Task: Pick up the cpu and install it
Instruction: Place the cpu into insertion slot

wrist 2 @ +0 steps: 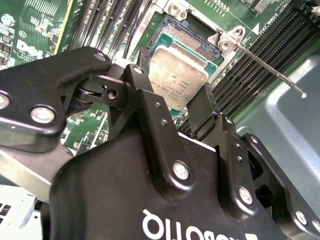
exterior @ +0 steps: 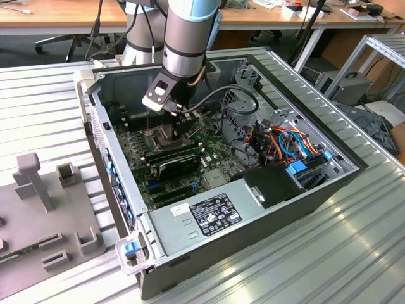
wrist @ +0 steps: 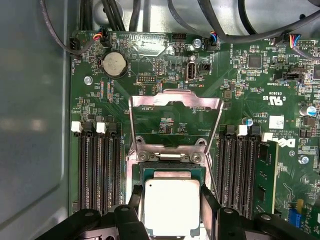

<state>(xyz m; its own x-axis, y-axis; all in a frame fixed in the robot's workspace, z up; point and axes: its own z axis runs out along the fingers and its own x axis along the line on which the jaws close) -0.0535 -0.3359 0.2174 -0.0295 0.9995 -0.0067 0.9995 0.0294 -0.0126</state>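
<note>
The black two-fingered hand (wrist: pixel 171 196) is closed on the small flat silver-grey square cpu (wrist 2: pixel 179 75), one finger at each side. It holds the cpu just above the open socket (wrist: pixel 172 171) of the green motherboard (wrist: pixel 240 100), whose hinged metal frame (wrist: pixel 175 102) stands raised.

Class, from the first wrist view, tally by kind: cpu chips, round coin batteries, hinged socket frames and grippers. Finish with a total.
cpu: 1
coin battery: 1
hinged socket frame, standing open: 1
gripper, shut on the cpu: 1
Total: 4
</note>
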